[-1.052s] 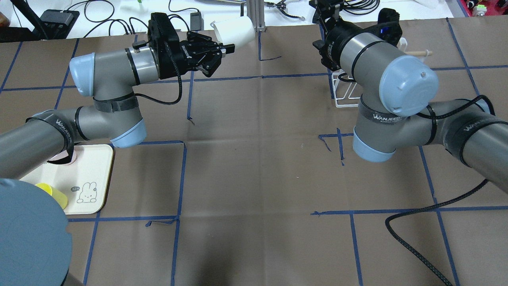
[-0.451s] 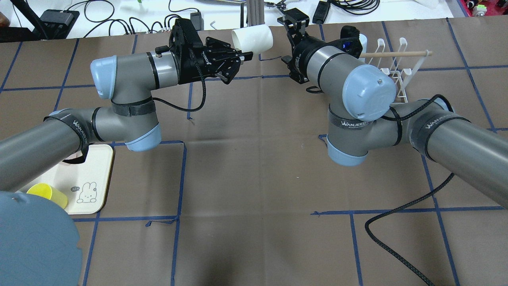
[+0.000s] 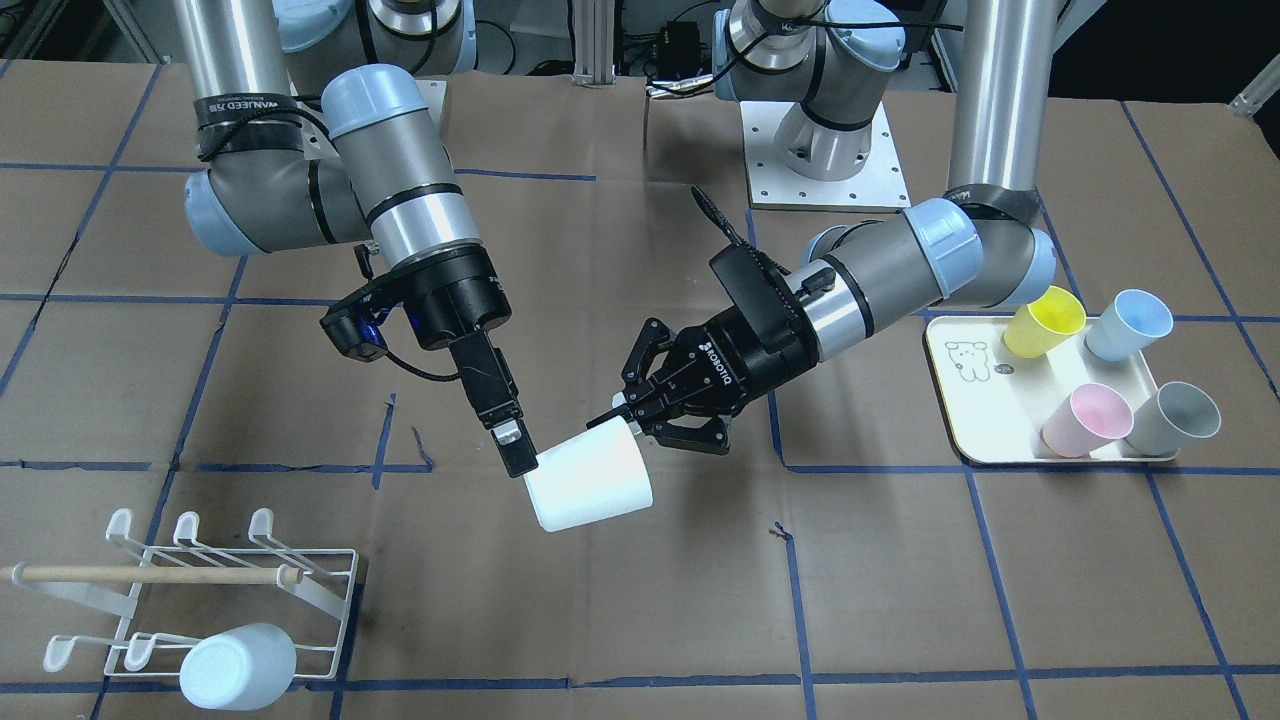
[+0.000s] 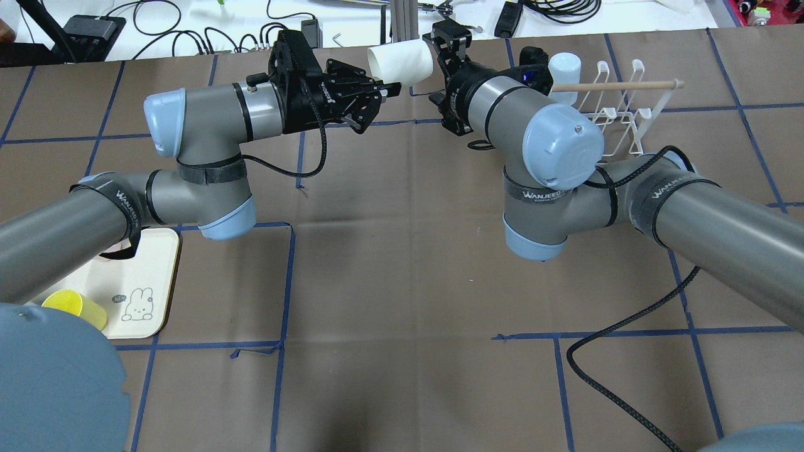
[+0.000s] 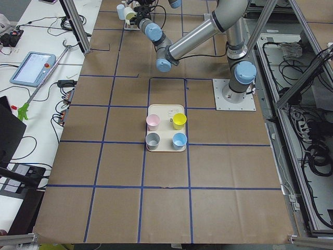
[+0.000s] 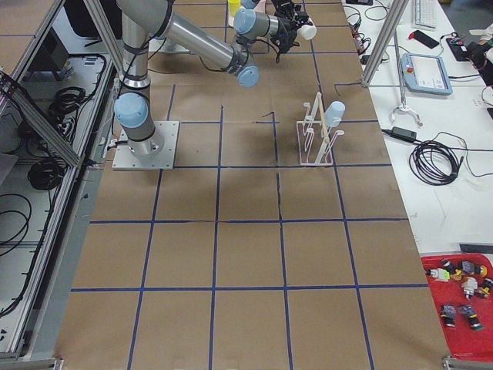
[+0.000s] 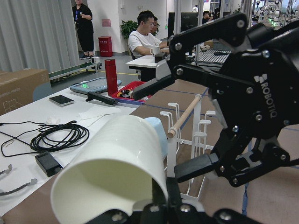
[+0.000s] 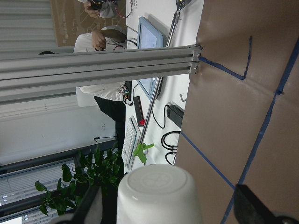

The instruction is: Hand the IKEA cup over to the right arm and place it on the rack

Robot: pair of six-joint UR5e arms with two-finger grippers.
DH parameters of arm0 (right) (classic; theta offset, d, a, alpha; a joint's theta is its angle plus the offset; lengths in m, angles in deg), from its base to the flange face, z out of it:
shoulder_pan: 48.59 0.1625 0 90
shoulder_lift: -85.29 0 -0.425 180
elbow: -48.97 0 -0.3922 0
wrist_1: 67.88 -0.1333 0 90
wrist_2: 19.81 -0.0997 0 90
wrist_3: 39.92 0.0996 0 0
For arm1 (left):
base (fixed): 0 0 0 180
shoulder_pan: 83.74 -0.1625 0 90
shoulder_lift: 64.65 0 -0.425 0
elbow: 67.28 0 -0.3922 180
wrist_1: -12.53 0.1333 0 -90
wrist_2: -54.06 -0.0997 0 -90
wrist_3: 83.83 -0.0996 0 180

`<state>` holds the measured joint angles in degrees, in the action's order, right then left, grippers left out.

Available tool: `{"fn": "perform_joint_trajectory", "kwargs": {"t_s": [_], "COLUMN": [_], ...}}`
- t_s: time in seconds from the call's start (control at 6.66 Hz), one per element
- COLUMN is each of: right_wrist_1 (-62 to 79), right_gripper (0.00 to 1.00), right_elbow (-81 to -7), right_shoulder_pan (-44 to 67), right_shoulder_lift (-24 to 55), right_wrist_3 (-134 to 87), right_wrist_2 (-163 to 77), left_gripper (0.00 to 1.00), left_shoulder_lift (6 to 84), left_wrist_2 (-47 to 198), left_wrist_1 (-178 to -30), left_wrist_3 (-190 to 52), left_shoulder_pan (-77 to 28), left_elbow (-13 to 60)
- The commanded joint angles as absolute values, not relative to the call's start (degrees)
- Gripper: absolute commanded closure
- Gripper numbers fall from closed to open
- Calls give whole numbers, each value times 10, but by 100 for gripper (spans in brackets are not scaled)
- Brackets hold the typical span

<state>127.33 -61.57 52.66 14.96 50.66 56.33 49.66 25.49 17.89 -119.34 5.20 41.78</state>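
The white IKEA cup (image 3: 590, 485) hangs on its side in mid-air over the table's far middle (image 4: 402, 63). My left gripper (image 3: 625, 412) is shut on its rim wall, one finger inside the mouth (image 7: 161, 196). My right gripper (image 3: 515, 455) is at the cup's closed base. In the right wrist view its fingers (image 8: 88, 210) stand open on both sides of the base (image 8: 159, 196), not touching it. The white wire rack (image 3: 330, 575) with a wooden dowel (image 3: 150, 575) stands to my right (image 4: 619, 113) and carries a pale-blue cup (image 3: 235, 665).
A cream tray (image 3: 960, 400) on my left holds yellow (image 3: 1045, 320), blue (image 3: 1130, 322), pink (image 3: 1088, 418) and grey (image 3: 1175, 418) cups. A black cable (image 4: 622, 326) hangs from the right arm. Aluminium posts stand at the far edge (image 4: 402, 16).
The right arm swung from over the rack to the cup, and its gripper now stands around the cup's base. The left arm carried the cup to the right, then held still.
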Motion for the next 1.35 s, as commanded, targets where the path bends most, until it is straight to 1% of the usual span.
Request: {"fn": "perform_joint_trajectory", "kwargs": {"t_s": [0.0,0.3,0.6,0.75,1.2], "right_wrist_1": [1270,1269,1269,1270,1269], "right_gripper": [1,1,1,5,19], "right_elbow": [-591,-572,-571,-571,-569], "right_shoulder_pan": [531,538,542,542,549], "right_shoulder_lift": [168,185,190,191,191], "right_wrist_3": [507,507,507,507,506], "right_wrist_2": [562,565,566,566,567], "left_gripper": [97,97,97,97,95], "left_shoulder_lift": [496,495,494,494,493], "left_wrist_2": [255,255,255,255,254], "left_wrist_1": [179,179,179,179,178], "left_wrist_3": [-1193,-1193,-1192,-1191,-1191], "left_shoulder_pan": [52,52,52,52,52], "left_elbow": [418,418,418,417,417]}}
